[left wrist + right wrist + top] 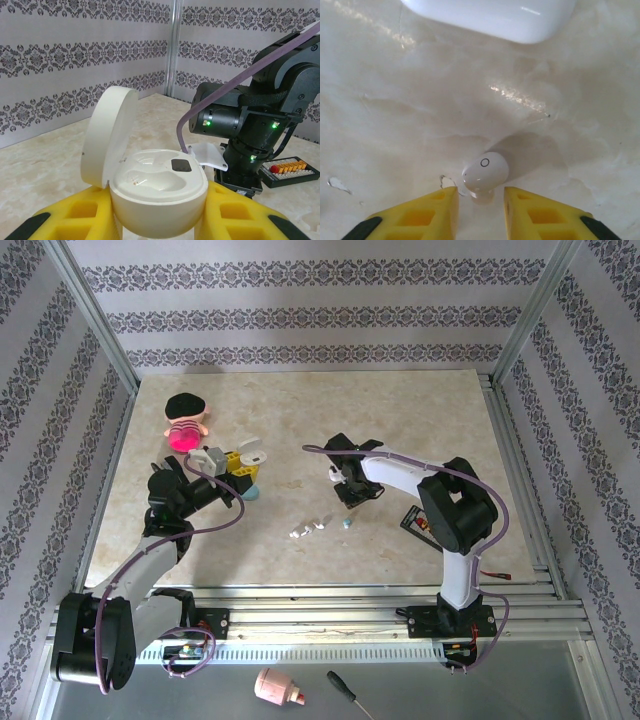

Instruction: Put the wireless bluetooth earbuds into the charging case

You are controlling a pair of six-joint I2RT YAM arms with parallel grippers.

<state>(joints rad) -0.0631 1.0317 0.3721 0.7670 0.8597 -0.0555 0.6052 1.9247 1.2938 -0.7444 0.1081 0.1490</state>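
A white earbud [485, 172] lies on the bench [395, 100]. Its lower end is shadowed at the mouth of the right gripper [481, 194], whose yellow fingertips stand narrowly apart, holding nothing. Beyond bare bench, a white case [505, 17] is cut off at the top edge. The bud is glossy, marked with a small ring. The left gripper [157, 215] clamps the open charging case [157, 192], its lid [107, 135] raised.

Each arm consisted of white moulded links joined by black cylindrical joint housings. The left arm [145, 565] and the right arm [458, 580] each carried a purple cable routed externally in loops. Green indicator lights showed on the right arm's black housings. The fingers [85, 215] of the left gripper [159, 200] and the right gripper [480, 195] were yellow, with rectangular recesses and black inserts.
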